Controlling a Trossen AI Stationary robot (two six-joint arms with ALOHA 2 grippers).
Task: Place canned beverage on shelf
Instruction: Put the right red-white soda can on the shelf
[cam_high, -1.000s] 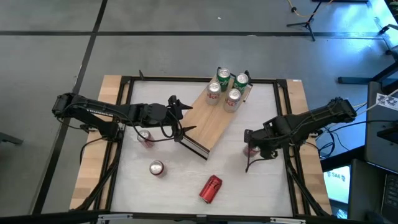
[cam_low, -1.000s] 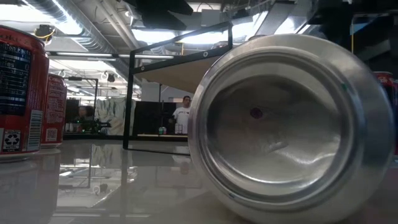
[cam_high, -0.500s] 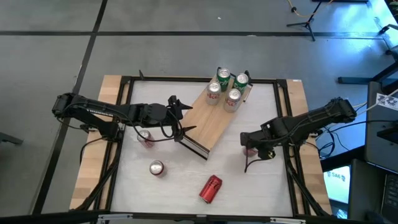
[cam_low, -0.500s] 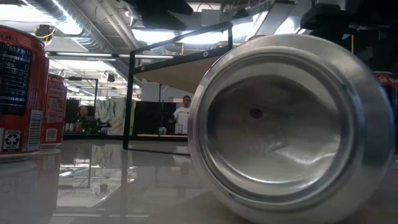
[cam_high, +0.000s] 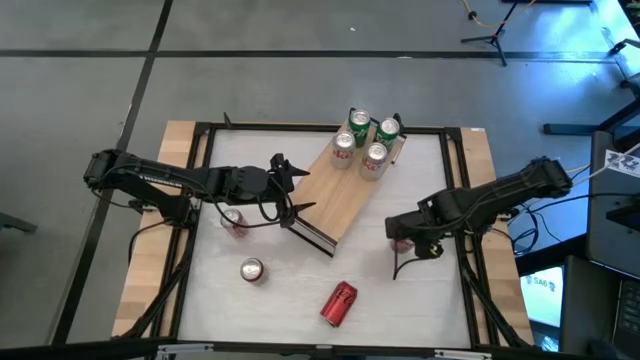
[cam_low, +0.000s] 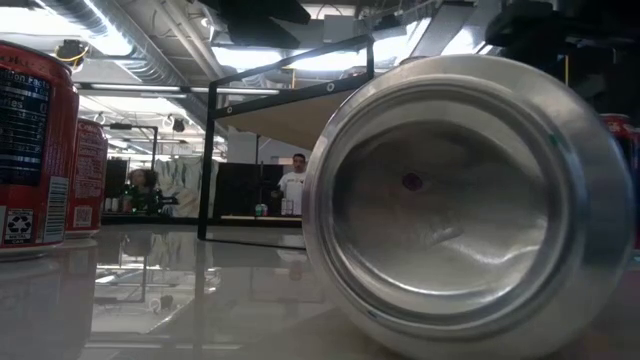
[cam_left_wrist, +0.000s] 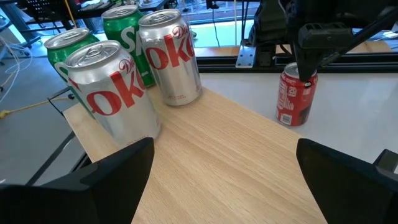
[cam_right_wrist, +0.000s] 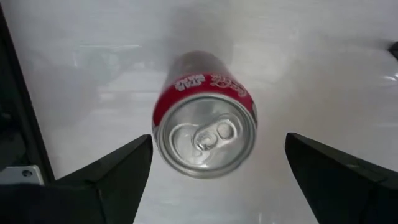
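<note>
Two open grippers: my right gripper (cam_right_wrist: 211, 171) hangs spread above an upright red can (cam_right_wrist: 205, 124), my left gripper (cam_left_wrist: 224, 171) over the shelf (cam_left_wrist: 230, 168)

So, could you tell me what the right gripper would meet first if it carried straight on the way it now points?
The right gripper looks down on an upright red can on the white table, its open fingers either side. Going straight on, it would most likely meet that can's top first, though the gap is hard to judge.
</note>
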